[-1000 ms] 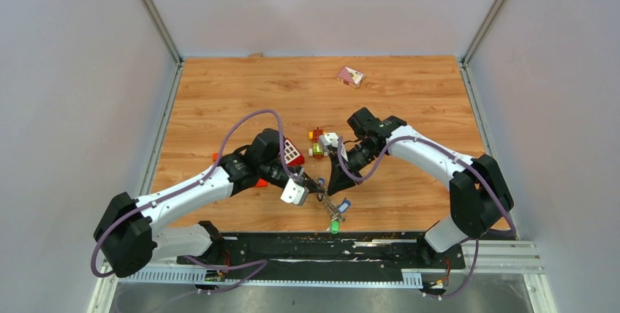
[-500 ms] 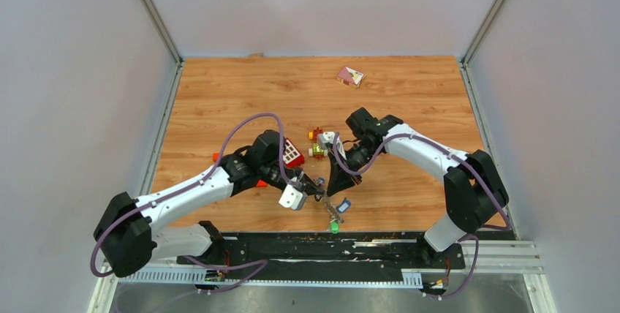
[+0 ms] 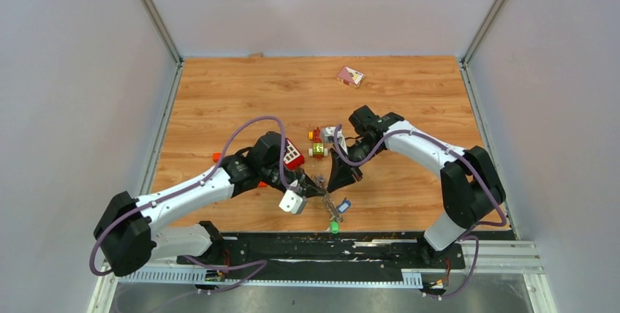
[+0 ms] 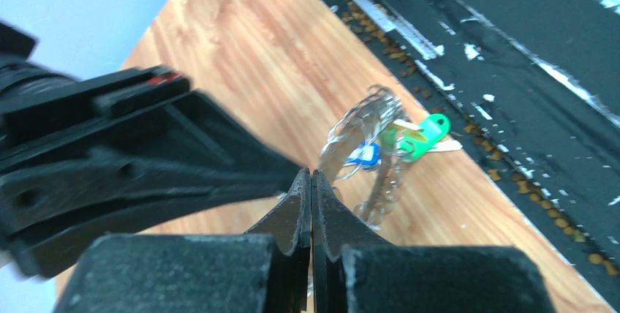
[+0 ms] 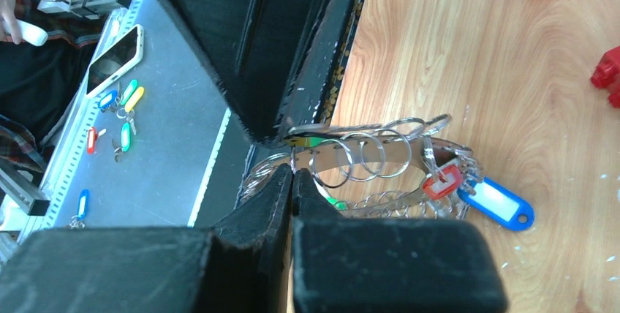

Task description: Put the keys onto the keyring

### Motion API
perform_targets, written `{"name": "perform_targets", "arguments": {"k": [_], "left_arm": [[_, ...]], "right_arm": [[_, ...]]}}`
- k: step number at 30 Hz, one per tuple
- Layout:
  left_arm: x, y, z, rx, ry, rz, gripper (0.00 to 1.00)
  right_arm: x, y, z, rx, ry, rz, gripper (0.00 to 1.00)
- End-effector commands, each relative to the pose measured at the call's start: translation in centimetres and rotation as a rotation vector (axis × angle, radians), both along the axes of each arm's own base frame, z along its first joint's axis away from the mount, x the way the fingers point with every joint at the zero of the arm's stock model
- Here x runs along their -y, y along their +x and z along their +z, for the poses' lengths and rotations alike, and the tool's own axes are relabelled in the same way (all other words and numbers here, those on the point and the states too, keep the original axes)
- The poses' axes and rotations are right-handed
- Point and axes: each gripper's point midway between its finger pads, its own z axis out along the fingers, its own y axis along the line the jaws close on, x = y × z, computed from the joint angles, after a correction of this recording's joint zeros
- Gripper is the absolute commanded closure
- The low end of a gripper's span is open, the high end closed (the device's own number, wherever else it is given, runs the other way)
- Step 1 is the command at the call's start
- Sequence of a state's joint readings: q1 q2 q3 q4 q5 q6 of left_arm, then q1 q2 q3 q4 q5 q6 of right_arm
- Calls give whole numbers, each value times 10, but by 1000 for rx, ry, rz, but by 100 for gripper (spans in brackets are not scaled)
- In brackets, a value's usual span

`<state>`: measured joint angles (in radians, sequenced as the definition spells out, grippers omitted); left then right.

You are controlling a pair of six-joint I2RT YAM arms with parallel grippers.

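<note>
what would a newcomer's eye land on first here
The two arms meet nose to nose near the table's front edge, with the left hand and the right hand both shut tight. Right at their tips is the keyring, a tangle of silver rings carrying a blue tag, a red tag and a green tag.

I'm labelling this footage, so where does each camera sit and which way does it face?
Top external: above and behind the bases, looking down on the table; both arms show.
Left wrist: looks past the shut left gripper at the keyring.
Right wrist: looks past the shut right gripper toward the near edge.
All three share the keyring.
</note>
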<state>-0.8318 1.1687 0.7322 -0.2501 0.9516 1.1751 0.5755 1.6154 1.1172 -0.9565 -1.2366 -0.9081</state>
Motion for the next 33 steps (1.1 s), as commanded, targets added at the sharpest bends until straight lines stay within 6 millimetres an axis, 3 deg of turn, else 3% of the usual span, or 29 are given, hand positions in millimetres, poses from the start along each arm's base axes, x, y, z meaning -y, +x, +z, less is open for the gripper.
{"name": "perform_targets", "arguments": {"k": [1,7,15,24,33], "left_arm": [[0,-23,-8,-49,33,-78,100],[0,-24,-10,-32,45,-85,100],[-8,-10,-6,-51,65,21,100],[-17,40,-5,-217,89,315,100],[-16,68,-27,-301,204,483,100]], "right_arm": [[-16,17,31,41,154,8,100],[-17,17,31,21,154,15,100],[-4,25,25,104,108,-17,100],[27,40,-14,370,-76,-103,100],[70,62,-55,460,-273,-199,100]]}}
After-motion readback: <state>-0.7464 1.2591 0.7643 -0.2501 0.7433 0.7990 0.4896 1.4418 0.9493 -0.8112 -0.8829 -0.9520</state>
